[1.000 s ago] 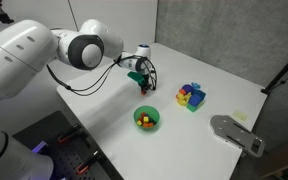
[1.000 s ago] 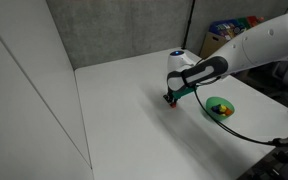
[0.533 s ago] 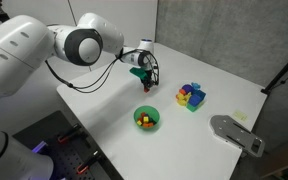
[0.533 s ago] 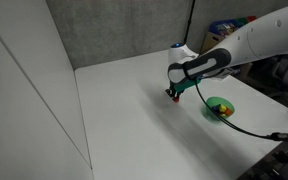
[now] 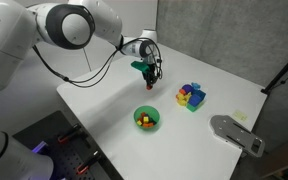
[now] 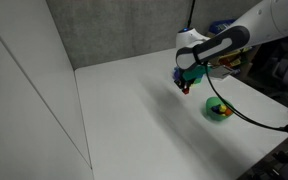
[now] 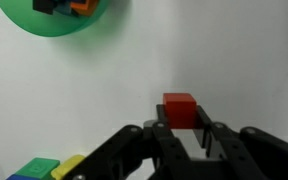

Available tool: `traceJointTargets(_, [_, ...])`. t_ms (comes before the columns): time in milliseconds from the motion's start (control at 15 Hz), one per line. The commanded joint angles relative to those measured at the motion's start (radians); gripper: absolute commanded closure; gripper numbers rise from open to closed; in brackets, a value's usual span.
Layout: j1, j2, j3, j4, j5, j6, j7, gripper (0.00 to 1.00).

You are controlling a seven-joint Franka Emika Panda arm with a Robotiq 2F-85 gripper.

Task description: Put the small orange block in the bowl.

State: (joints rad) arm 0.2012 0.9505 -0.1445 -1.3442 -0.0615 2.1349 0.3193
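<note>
Half done, by the look of it. Clamped on the small orange block at the tips of the tool, apparently clear of the white surface. From the wrist view, green bowl off to the upper left of the tool, well apart, with a few other blocks already inside. In an exterior view, bowl nearer the camera than the tool, with open surface between them. Blue-and-yellow cluster of blocks off to one side, away from that line. Likely next: carry across the gap until centred over the bowl, then release. Main risk: letting go early and dropping short.
</note>
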Motion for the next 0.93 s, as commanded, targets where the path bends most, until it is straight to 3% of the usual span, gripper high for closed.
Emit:
traceJointTargets(0, [0.003, -0.175, -0.022, -0.229, -0.053, 0.024, 0.046, 0.9])
traceJointTargets(467, [-0.026, -0.374, -0.053, -0.507, -0.126, 0.039, 0.098, 0.9])
traceJointTargets(800, [-0.06, -0.411, -0.065, -0.625, -0.171, 0.091, 0.134, 0.89])
traceJointTargets(867, [-0.065, -0.411, -0.067, -0.64, -0.178, 0.1, 0.137, 0.73])
